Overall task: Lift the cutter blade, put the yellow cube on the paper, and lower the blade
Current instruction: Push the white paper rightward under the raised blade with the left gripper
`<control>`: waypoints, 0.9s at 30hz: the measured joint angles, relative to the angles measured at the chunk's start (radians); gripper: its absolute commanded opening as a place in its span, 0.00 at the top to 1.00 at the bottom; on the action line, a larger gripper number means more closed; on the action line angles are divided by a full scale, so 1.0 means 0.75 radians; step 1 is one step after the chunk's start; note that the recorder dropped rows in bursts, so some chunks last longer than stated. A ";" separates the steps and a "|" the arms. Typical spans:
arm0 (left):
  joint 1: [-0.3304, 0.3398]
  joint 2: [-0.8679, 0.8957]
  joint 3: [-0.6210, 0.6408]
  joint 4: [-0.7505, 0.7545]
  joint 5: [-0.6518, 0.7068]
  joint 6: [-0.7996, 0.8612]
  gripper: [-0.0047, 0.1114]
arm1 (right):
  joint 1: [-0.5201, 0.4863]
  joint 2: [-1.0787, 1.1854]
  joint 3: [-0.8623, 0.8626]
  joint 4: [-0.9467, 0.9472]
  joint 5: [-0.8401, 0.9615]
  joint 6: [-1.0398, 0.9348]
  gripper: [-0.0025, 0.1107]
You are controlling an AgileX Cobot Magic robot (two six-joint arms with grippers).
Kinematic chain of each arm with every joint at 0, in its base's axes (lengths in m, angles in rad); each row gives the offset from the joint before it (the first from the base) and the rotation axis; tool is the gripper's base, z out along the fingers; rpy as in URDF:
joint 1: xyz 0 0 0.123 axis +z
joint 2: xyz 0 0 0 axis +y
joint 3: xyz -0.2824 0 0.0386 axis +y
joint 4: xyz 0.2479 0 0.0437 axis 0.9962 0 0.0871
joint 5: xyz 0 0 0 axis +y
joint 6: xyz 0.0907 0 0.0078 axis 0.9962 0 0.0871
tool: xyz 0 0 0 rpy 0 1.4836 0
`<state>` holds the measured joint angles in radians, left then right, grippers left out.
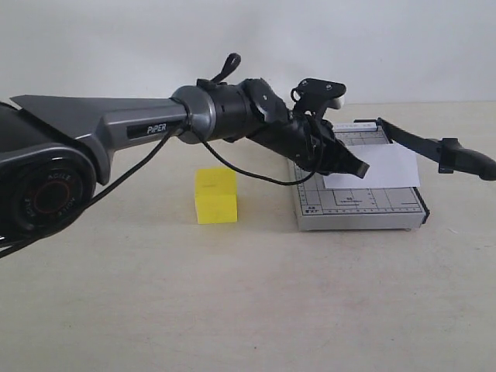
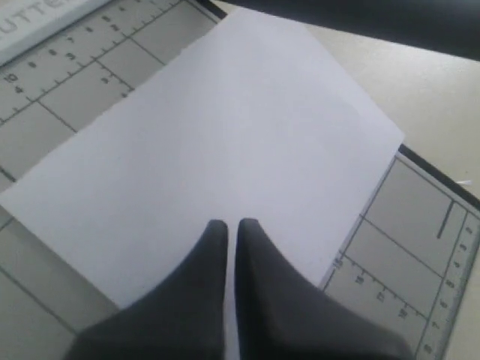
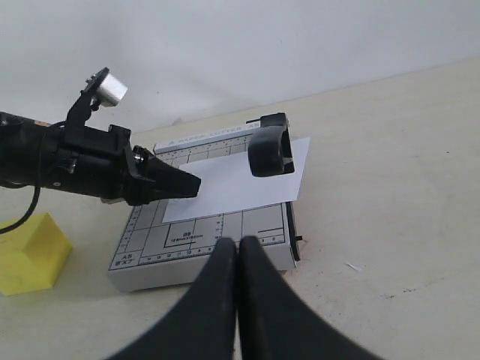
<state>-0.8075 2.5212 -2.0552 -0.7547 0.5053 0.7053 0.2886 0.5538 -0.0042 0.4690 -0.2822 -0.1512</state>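
Hidden/unclear first. In the exterior view the L arm [image 1: 116, 128] fills the left side. It blocks the far left corner of the cutter base [image 1: 360, 211] and the left end of the paper [image 1: 384, 167]. The blade [image 1: 430, 146] is up, slanting from the base's far edge out past its right edge. The thick handle end is clipped by the frame.

R gripper [image 3: 238, 251] isn't in the exterior view. Its own cam shows two dark, blurry fingers pressed together w/ nothing between them, over bare table in front of the base's near edge. From there the blade points almost at the lens, so its length is hard to judge.

L gripper [image 1: 359, 167] has its fingers clenched tight, empty, tips over the paper's near left part. Can't tell if they touch the sheet. In the L wrist view the fingers are out of focus, and the lettering on the base's far strip is cut off.

The paper lies slightly skewed on the base's gridded top, toward the far right corner. Its right end is under the raised blade.

Yellow cube [image 1: 215, 195] sits on the table [image 1: 248, 310] beside the base's left edge, clearly apart from it, nothing touching it. The R wrist view crops it at the frame edge.

Table is plain beige, matte, w/ a few faint specks. Behind it is a bare whitish wall [image 1: 232, 35] that meets the table's far edge. No other room detail shows.
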 measured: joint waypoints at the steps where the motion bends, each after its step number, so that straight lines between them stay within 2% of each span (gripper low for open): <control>1: 0.005 -0.013 0.000 0.043 0.007 -0.027 0.92 | 0.000 0.000 0.000 0.000 0.000 0.000 0.97; 12: 0.025 -0.062 0.000 0.137 0.007 -0.076 0.92 | 0.000 0.000 0.000 0.000 0.000 0.000 0.97; 27: 0.025 -0.060 0.000 0.149 -0.030 -0.076 0.92 | 0.000 0.000 0.000 0.000 0.000 0.000 0.97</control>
<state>-0.7889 2.4762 -2.0552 -0.6430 0.4828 0.6480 0.2886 0.5538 -0.0042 0.4690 -0.2822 -0.1512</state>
